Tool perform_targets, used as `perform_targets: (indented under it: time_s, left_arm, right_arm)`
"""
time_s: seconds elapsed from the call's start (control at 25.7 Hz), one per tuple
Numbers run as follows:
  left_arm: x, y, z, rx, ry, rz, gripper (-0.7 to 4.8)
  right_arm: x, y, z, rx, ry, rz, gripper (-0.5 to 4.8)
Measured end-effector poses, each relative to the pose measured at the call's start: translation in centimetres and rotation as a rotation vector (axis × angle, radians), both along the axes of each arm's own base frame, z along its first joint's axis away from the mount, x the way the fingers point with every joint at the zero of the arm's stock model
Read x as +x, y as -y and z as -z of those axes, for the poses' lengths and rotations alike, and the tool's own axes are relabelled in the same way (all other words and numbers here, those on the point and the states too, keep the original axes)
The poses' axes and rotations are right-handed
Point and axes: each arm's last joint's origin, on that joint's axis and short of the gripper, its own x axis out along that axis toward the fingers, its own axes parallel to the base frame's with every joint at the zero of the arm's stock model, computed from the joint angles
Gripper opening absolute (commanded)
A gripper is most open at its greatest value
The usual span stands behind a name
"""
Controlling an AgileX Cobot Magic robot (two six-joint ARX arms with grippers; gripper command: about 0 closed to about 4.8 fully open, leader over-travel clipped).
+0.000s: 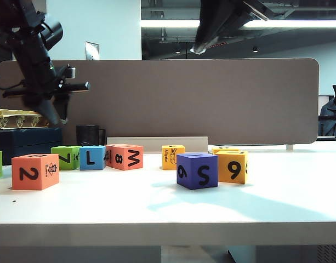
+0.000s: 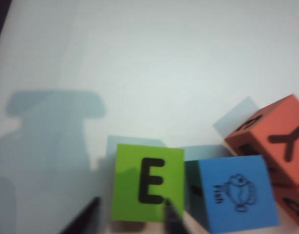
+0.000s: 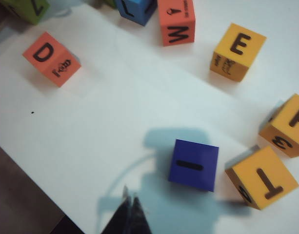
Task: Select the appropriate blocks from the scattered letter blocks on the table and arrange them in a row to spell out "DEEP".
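- table: white, blocks scattered along its back half.
- green block, E on top, touching the blue block; in the room view it sits left.
- orange D block alone, front left.
- left tool above green block, fingers parted, nothing held; straddle the E squarely, avoid the blue neighbour.
- right tool clenched, empty, high over table.
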Motion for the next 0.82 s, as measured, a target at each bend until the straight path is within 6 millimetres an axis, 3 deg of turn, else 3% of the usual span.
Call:
perform_targets:
  time_s: [0.12,0.27,0.47,0.66,0.82]
  left_arm:
    - [0.2,0.0,1.1,0.007,-0.046,-0.002,2.84]
    - [0.7,0.1,2.4,0.010,-0.073,0.000,2.87]
    - [1.0,0.1,3.7,0.014,-0.103,0.002,2.88]
    - [1.1,0.2,3.9,0.003,-0.110,0.014,3.71]
    - [1.1,0.3,3.9,-0.016,-0.112,0.030,3.74]
  right_arm:
    - [-0.9,-1.6,-0.2,0.023,0.030,-0.058,-0.02]
    - [-2.3,-3.2,-0.3,0.032,0.037,-0.129,-0.02]
    - [-2.6,-3.5,-0.3,0.030,0.036,-0.142,-0.02]
    - [-2.6,-3.5,-0.3,0.030,0.036,-0.143,-0.02]
    - [-2.6,-3.5,-0.3,0.028,0.038,-0.140,-0.02]
